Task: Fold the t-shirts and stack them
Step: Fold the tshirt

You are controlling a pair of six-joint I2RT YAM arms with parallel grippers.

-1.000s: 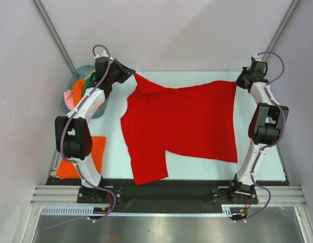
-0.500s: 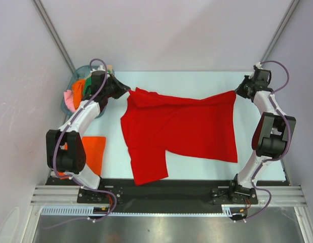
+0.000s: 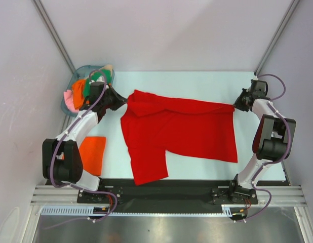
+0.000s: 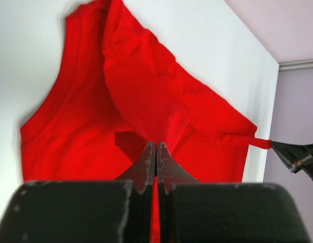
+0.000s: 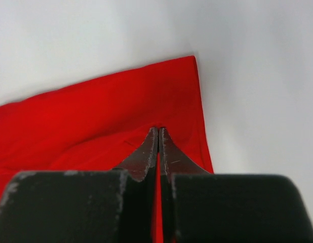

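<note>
Currently the red t-shirt point(image 3: 182, 131) lies spread across the middle of the table point(image 3: 197, 81); left gripper point(image 3: 124, 99) and right gripper point(image 3: 235, 106), jaws pressed together, each pinch one far corner; draw both toward the near edge level and together, so the fold forms straight.

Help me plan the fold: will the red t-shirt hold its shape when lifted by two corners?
Probably floppy: the red t-shirt drapes and creases between the left gripper and right gripper, both shut on its far edge. Likely light, as fingertip pinches hold it. Its near sleeve would probably trail.
</note>
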